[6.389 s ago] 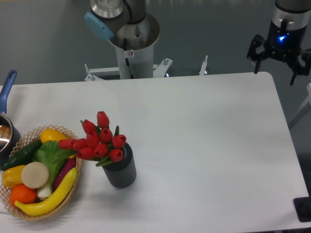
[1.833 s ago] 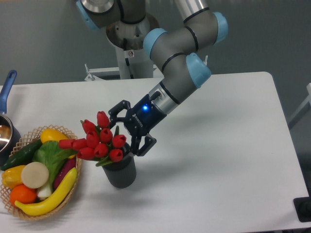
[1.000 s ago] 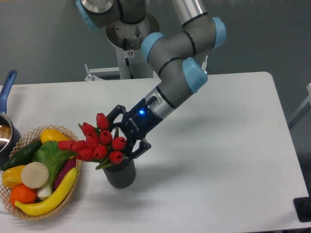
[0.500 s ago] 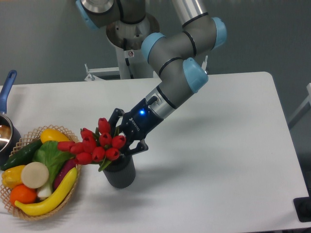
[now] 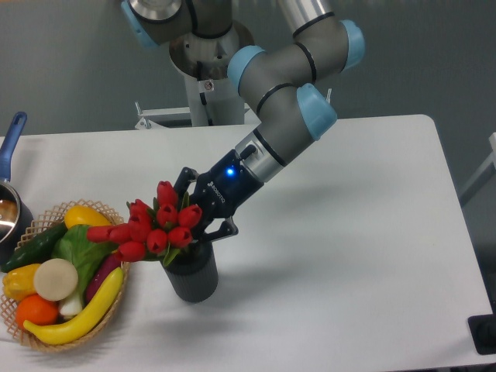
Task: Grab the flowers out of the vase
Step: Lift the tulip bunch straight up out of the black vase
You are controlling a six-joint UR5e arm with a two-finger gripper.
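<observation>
Near the table's front-left corner: the vase (image 5: 191, 273), a short dark grey ribbed cylinder, stands upright on the white table (image 5: 349, 232), just right of a wicker basket.
Flowers: the flowers (image 5: 155, 226), a bunch of red tulip buds with green leaves, spread wider than the vase mouth and lean toward the left edge, their outer buds overhanging the basket rim.
Stems: their lower ends appear to sit inside the vase mouth; the exact depth is hidden by the buds and the tool.
Gripper: the gripper (image 5: 200, 215) reaches down from the right, at the right side of the bunch just above the vase rim, a blue light glowing on its body.
Gripper state: the black fingers look drawn in narrowly around the stems and rear buds, which suggests a grasp on the bunch.
Arm: grey with light blue joints, it slopes down from the back of the table.
Basket: the wicker basket (image 5: 118, 298) at the left edge holds a banana, an orange, a cucumber and other produce.
Pot: a blue-handled metal pot (image 5: 9, 194) is cut off by the left edge.
Done, as a judgement: approach and grasp.
Left: lifting the flowers fully clear of the vase, which should stay standing.
</observation>
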